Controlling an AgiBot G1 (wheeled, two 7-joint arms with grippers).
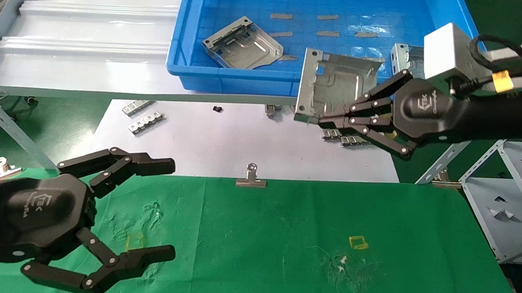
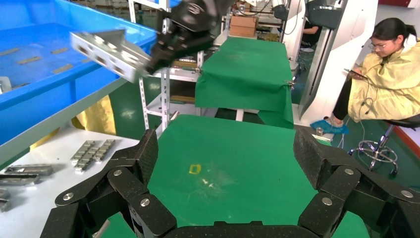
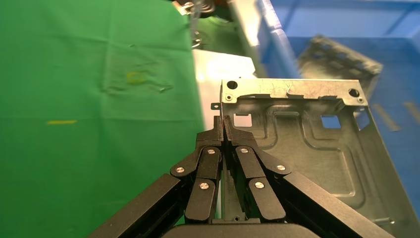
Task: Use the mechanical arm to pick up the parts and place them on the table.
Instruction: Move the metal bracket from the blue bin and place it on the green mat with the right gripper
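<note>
Where the green table (image 1: 282,238) runs nearest the robot, the left gripper (image 1: 159,208) hovers over its left end, fingers spread wide with nothing between them; its arm is cut off by the frame edge. Two yellow square outlines (image 1: 358,242) and whitish scuffs mark the cloth. A silver binder clip (image 1: 251,177) sits on the table's far edge, a second one (image 1: 2,167) at far left, in plain view beyond the left hand.

Beyond lies a white sheet surface (image 1: 243,141) with small ridged metal strips (image 1: 147,122); more strips (image 1: 345,138) lie half hidden under the right gripper's fingers.

Right gripper (image 1: 331,117) is held in the air over the white sheet, just in front of the blue bin (image 1: 229,79). Its fingertips (image 3: 224,131) are pressed together on one edge of a grey sheet-metal part (image 1: 337,85), which hangs tilted, clear of every surface. In the right wrist view, the part's lower edge is cut off.

Farther back, a second part (image 1: 244,43) lies inside the bin among small grey strips (image 1: 281,16). A third piece of grey metal (image 1: 404,58) shows in the bin, mostly hidden behind the silver wrist box (image 1: 448,51); what it is cannot be told. A pale corrugated shelf (image 1: 91,27) lies left of the bin.
</note>
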